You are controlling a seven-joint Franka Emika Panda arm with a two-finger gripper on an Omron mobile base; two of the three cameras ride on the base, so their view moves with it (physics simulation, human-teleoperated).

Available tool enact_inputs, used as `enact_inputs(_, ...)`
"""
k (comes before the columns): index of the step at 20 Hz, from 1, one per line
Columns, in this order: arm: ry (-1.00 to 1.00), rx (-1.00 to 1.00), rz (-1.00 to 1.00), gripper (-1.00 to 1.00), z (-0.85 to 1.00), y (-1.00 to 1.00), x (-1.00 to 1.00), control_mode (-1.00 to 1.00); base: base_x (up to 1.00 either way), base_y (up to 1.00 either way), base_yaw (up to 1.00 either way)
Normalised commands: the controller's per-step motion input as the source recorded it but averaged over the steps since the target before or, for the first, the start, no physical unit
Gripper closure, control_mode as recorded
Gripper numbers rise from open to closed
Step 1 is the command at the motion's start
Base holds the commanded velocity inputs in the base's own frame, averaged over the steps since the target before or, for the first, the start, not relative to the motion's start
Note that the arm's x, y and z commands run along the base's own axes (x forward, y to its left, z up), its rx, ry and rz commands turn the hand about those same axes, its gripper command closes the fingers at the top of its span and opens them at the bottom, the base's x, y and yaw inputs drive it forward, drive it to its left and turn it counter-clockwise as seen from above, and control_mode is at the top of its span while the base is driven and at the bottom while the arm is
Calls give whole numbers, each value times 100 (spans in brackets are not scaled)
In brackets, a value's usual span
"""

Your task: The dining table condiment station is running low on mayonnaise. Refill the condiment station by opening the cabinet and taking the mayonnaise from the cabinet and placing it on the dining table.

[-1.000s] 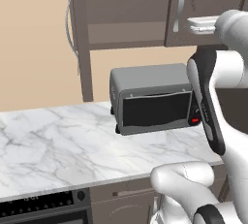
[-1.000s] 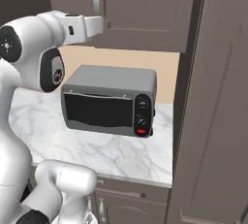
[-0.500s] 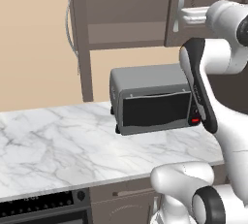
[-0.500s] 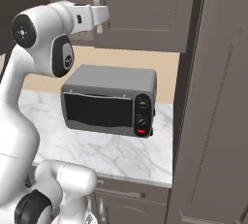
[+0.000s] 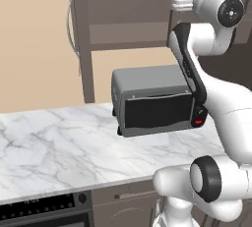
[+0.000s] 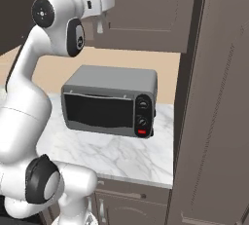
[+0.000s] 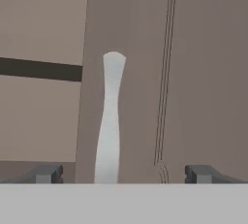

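Cabinet (image 7: 203, 72) — door shut, rigid; handle (image 7: 110, 121) slim, smooth, likely slippery — best taken mid-length. Tool (image 7: 124, 173) spread wide, empty, facing handle.

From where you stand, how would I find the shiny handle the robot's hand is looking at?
Find the grey toaster oven on the marble counter. Look above it to the dark wall cabinet. On its door hangs a long, curved silver handle, the one bright thing on the brown panels.
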Motion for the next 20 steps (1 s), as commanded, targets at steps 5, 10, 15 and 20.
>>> enact_inputs(5, 1, 0, 4, -100, 3, 5, 54, -100, 0, 0, 0)
enact_inputs(10, 0, 0, 4, -100, 0, 2, 38, -100, 0, 0, 0)
enact_inputs(15, 0, 0, 5, -100, 0, 0, 20, -100, 0, 0, 0)
enact_inputs(20, 0, 0, 5, 100, 0, 0, 20, -100, 0, 0, 0)
